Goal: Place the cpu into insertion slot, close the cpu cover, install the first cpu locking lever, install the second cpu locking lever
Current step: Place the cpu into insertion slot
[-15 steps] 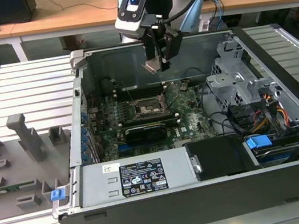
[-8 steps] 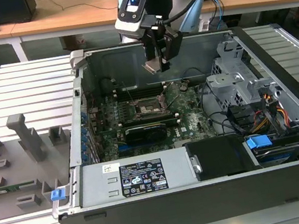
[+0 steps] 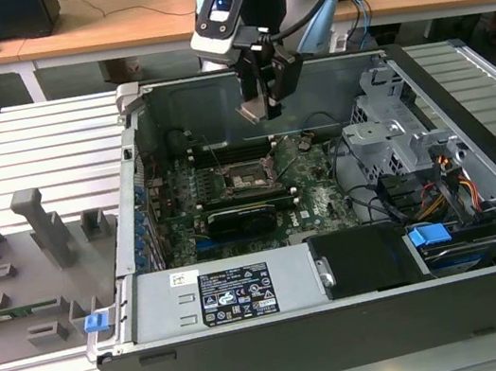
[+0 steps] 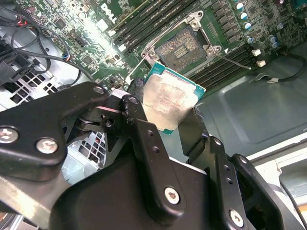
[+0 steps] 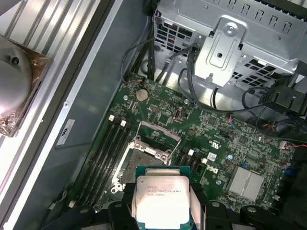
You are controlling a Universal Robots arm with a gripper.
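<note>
While hovering above the insertion slot point(image 4: 178, 48), the tool point(image 4: 165, 112) is pinching the cpu point(image 5: 160, 201) by opposite edges, probably the safest hold on something so light, stiff and fragile.

Exterior view looked obliquely down into the open computer case point(image 3: 350, 326) on the bench point(image 3: 28, 138), at middle range. Both wrist views sat close behind the end effector point(image 4: 168, 108) point(image 5: 163, 203), facing downward, and shared the gripped cpu point(image 4: 165, 98) point(image 5: 163, 199) and the insertion slot point(image 4: 180, 48) point(image 5: 144, 160).
</note>
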